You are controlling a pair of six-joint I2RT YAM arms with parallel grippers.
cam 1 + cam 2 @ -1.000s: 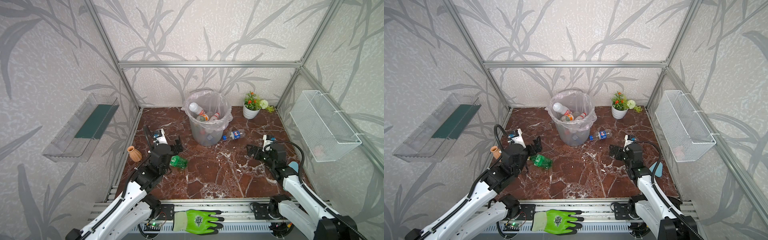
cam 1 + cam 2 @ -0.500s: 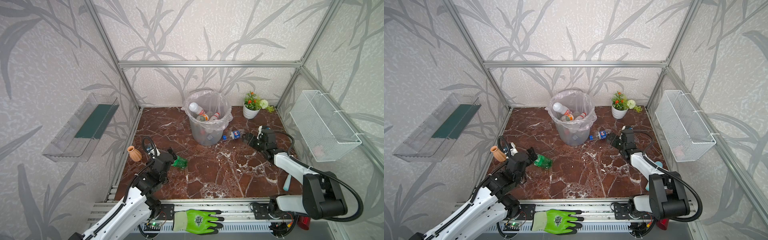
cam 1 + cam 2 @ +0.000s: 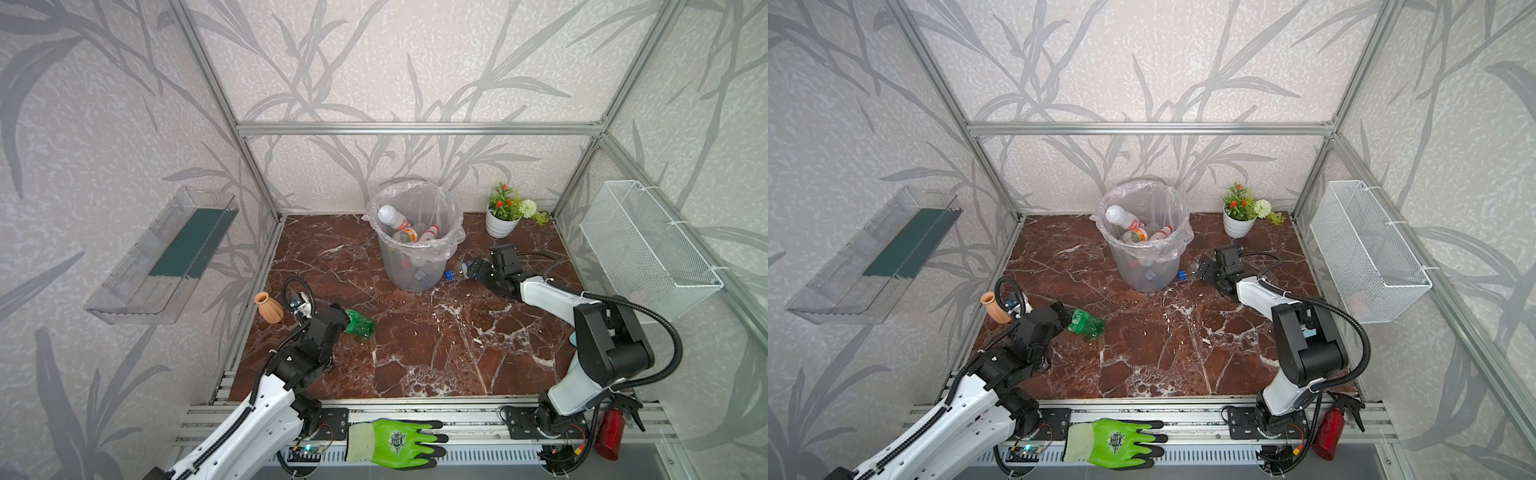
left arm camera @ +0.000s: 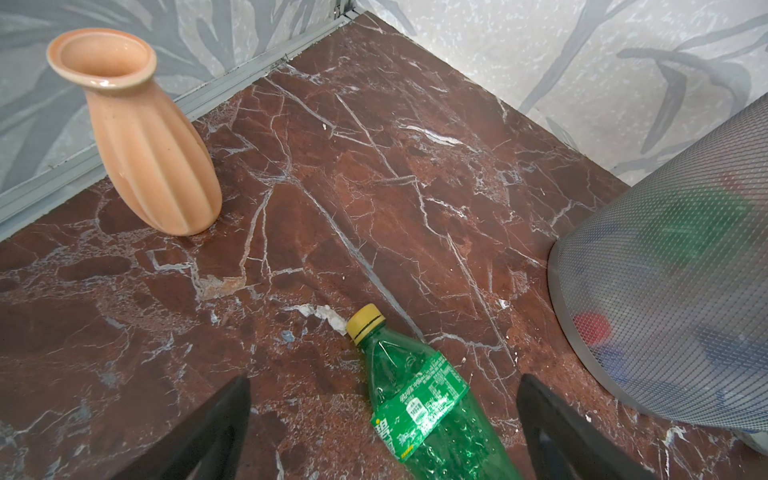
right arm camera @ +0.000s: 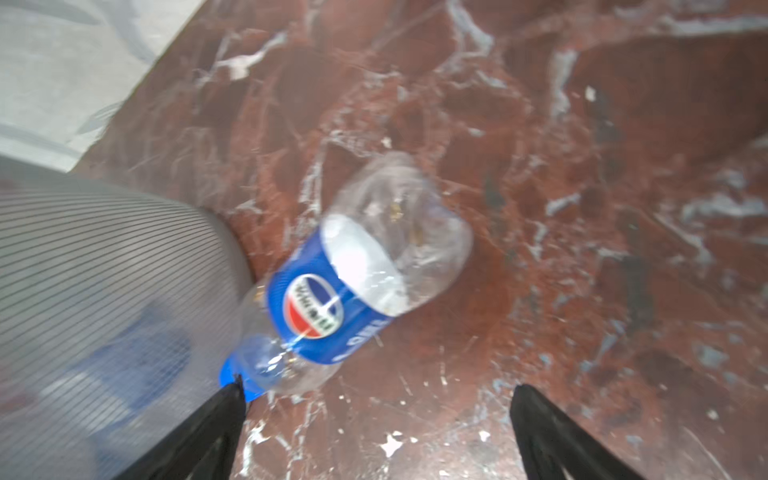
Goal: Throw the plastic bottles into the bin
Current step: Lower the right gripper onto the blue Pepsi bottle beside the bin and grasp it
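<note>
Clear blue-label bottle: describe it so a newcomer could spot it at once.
Find the grey bin at the back of the marble floor. At its foot, to the right in both top views, lies a clear bottle, cap toward the bin. Its blue label and cap set it apart from the green bottle near the vase.

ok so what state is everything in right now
bin, upright, lined, bottles inside
green bottle, lying on the floor, capped, not gripped
blue bottle, lying down, cap by the bin
vase, upright
left claw, open, either side of the green bottle
right claw, open, empty, beside the blue bottle
</note>
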